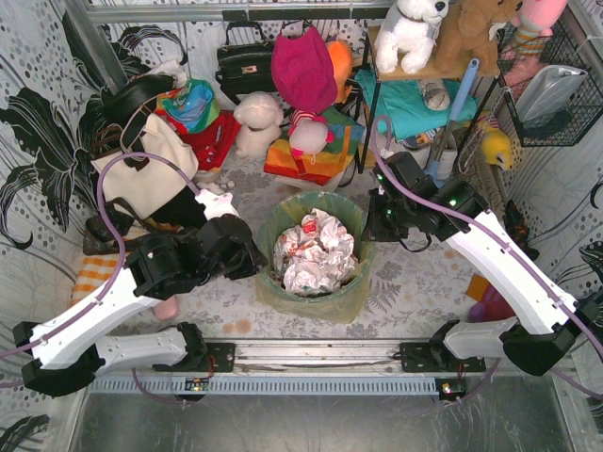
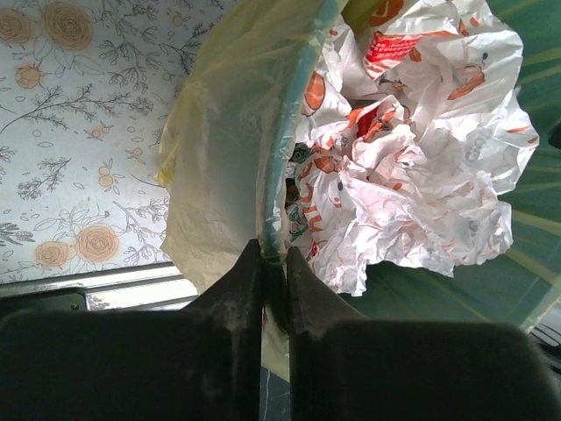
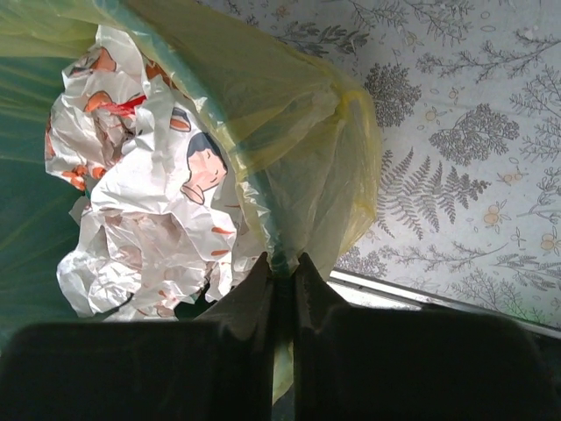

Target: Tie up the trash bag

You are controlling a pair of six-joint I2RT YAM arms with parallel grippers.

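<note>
A robot test cell dressed as a home corner.
Flower-printed sheets (image 1: 38,113) cover walls and table (image 1: 415,292); a silver metal rail (image 1: 320,355) carries two white-and-black robot arms (image 1: 104,311); white plush dog (image 1: 412,33) and black leather handbag (image 1: 243,66) behind.

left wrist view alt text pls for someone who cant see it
The left gripper pinches the trash bag where it folds over the teal bin's rim. Crumpled printed white paper fills the bag to the right; a floral tabletop lies left.
</note>
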